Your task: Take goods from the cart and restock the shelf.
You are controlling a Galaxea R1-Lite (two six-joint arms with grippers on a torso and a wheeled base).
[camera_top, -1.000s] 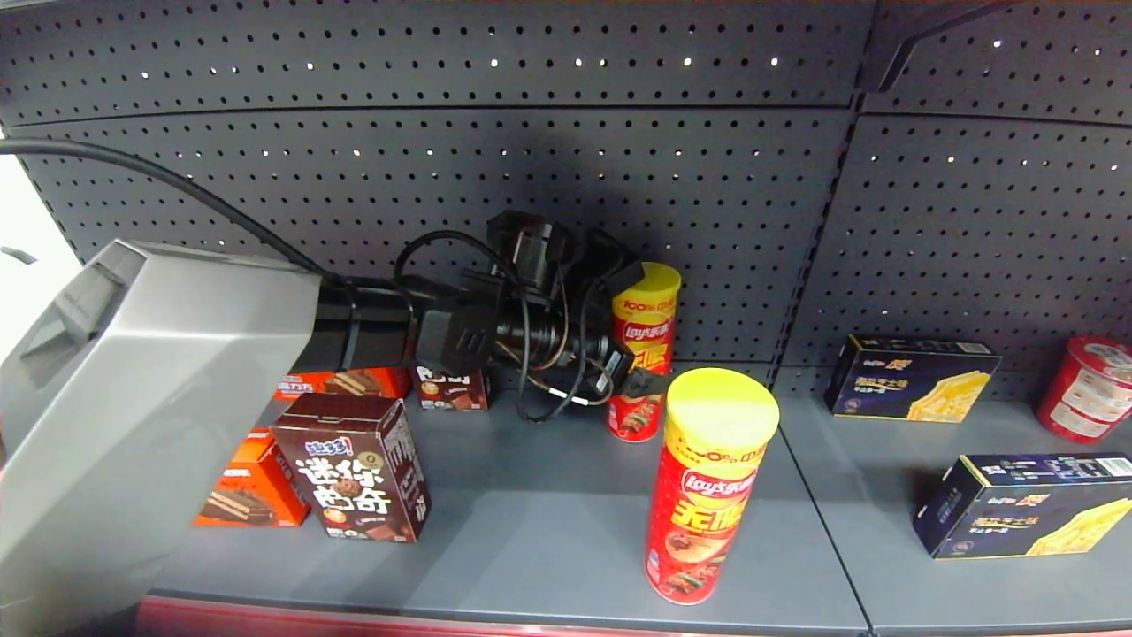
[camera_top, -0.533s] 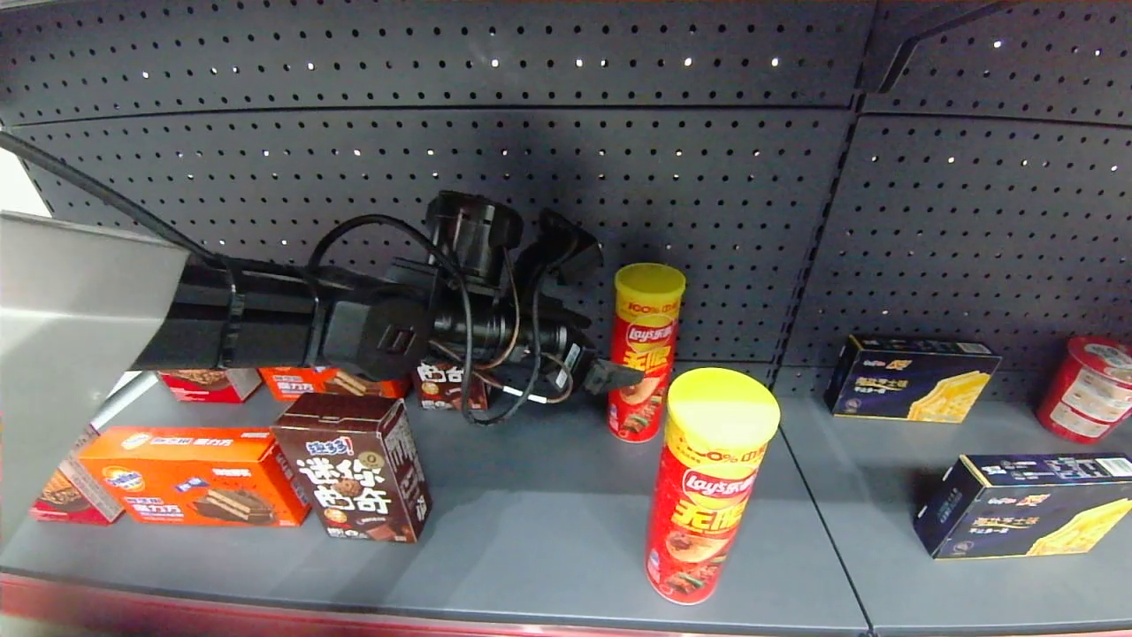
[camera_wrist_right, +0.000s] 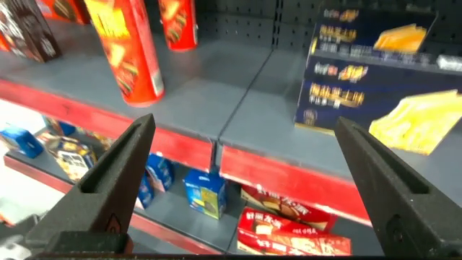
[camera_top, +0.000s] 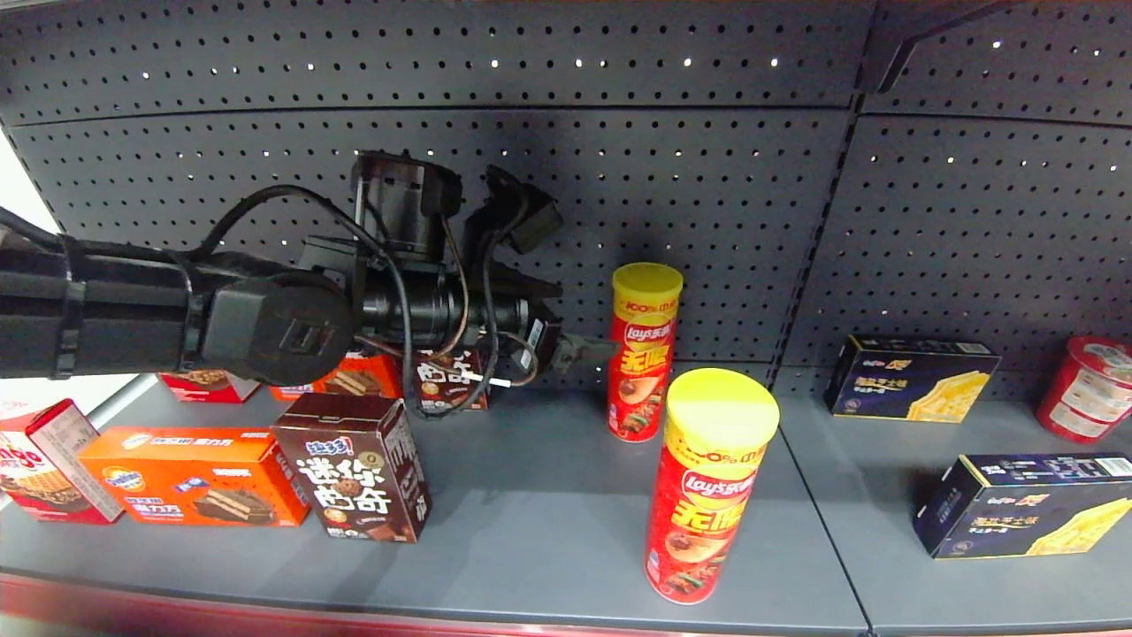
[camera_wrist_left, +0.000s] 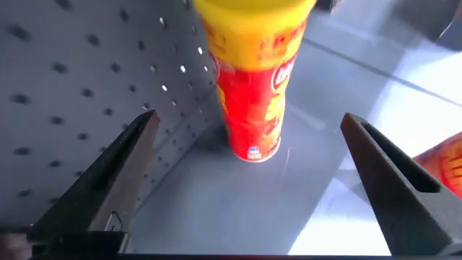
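Head view gave us the grey shelf and its pegboard back as the largest things. The left arm lay across the shelf from the robot's left, above the boxes. On the right half we saw a front blue box and a rear blue box, lying well apart. On the left half an orange box lay just beside an upright brown chocolate box. The front chip can stood upright near the shelf's front edge. The rear chip can stood upright close to the pegboard, and a red tub sat at the far right. The left gripper was just beside the rear chip can. In the left wrist view its fingers were wide apart and held nothing, with that can ahead of them, untouched. In the right wrist view the right gripper hung before the shelf's red front edge, its fingers spread and empty, above small packets on a lower shelf
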